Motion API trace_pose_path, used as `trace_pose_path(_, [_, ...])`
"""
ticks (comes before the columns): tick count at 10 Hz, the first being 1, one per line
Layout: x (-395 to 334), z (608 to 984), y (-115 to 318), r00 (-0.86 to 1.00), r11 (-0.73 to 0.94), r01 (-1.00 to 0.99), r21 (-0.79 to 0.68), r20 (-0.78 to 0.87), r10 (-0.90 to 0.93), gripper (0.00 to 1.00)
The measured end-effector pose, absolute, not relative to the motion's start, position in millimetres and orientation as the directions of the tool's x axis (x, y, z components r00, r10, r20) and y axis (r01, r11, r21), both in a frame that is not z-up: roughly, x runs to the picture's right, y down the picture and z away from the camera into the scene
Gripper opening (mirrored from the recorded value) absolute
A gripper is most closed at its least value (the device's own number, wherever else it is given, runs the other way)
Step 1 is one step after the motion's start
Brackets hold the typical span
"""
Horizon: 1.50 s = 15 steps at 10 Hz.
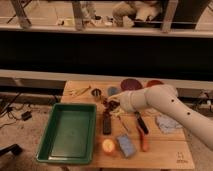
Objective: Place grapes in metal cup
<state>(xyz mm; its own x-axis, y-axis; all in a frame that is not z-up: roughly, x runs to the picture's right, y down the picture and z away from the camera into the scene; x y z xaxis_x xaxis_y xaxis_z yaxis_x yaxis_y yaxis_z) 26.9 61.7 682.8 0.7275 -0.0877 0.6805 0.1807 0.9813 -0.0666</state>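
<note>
Wooden tabletop (165,145) below a dark wall; green tray (70,132) at its left. Gripper (112,104) sits just right of the metal cup (97,94), carrying the grapes (114,105) at its tip; jaws closed around the bunch. Blue-grey cup (113,91) directly behind. Round yellow-red fruit (108,145) near front edge.

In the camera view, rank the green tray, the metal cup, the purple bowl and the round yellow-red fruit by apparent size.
1. green tray
2. purple bowl
3. round yellow-red fruit
4. metal cup

The gripper is beside the cup, with the grapes.
</note>
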Motion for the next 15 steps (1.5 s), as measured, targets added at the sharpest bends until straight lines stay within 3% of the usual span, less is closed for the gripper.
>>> trace_pose_path(8, [-5,729,21,0.699,0.983,0.184,-0.005,0.703,-0.127,0.00])
trace_pose_path(15, [-3,729,22,0.703,0.984,0.180,-0.002,0.700,-0.127,0.00])
